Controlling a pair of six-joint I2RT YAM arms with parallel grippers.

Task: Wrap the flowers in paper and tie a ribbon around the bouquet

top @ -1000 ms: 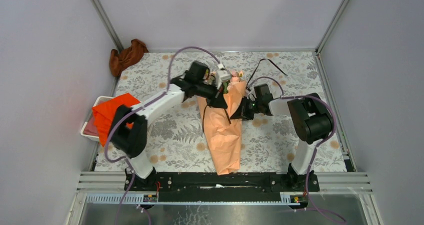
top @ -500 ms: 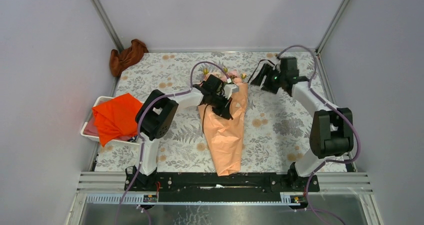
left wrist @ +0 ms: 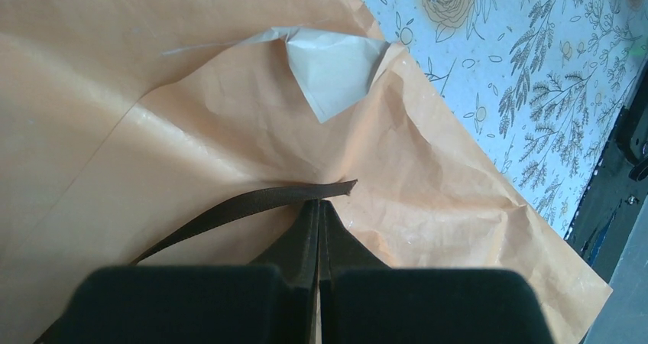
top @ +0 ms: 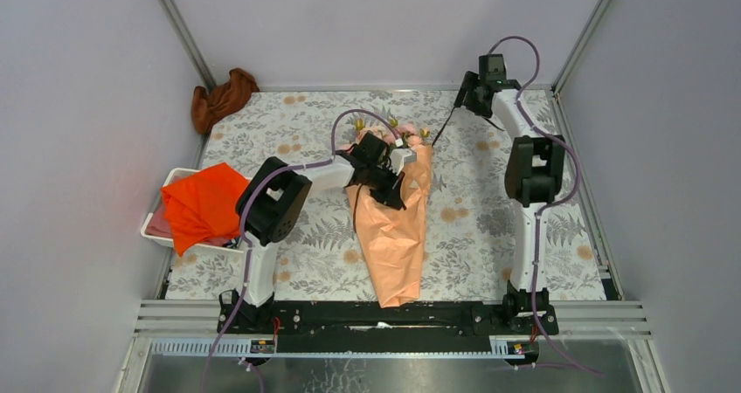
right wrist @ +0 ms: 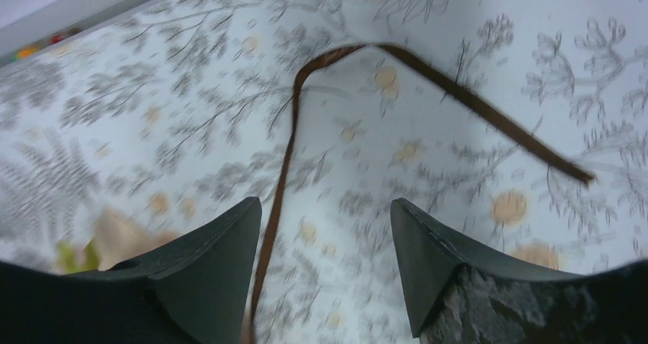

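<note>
Left hand (left wrist: 319, 206): fingers pressed together, no gap. It sits low over the upper half of the bouquet (top: 398, 236), tips close against the paper (left wrist: 229, 115). Ribbon (left wrist: 244, 204) crosses right at the fingertips, its cut end poking out just past them to the right. It touches the tips for certain. Whether it is nipped between them, cannot tell from this angle.

Right hand (right wrist: 327, 206): fingers well apart, nothing between them. It hovers above the worktop (top: 288, 140) near the far right corner, arm stretched out long. Under it the ribbon lies loose on the flowered surface, bent into a hairpin. One leg runs back toward the bouquet, the other ends in a free tip off to the right. Hand and ribbon are apart.

Bouquet: lies flat mid-worktop between the two arms, narrow end toward the arm bases, wide end away. Flowers (top: 377, 134) show at the far end, pink heads and a bit of green leaf sticking out of the paper mouth. Paper is peach-orange, creased, rolled into a cone. One corner is folded back, showing a white underside (left wrist: 332, 65). From overhead, a length of ribbon also hangs down the cone's left edge.

Elsewhere: bright orange cloth (top: 203, 203) draped over a white tray (top: 147, 230) at the left edge of the worktop. Brown cloth (top: 223, 96) bunched in the far left corner.
</note>
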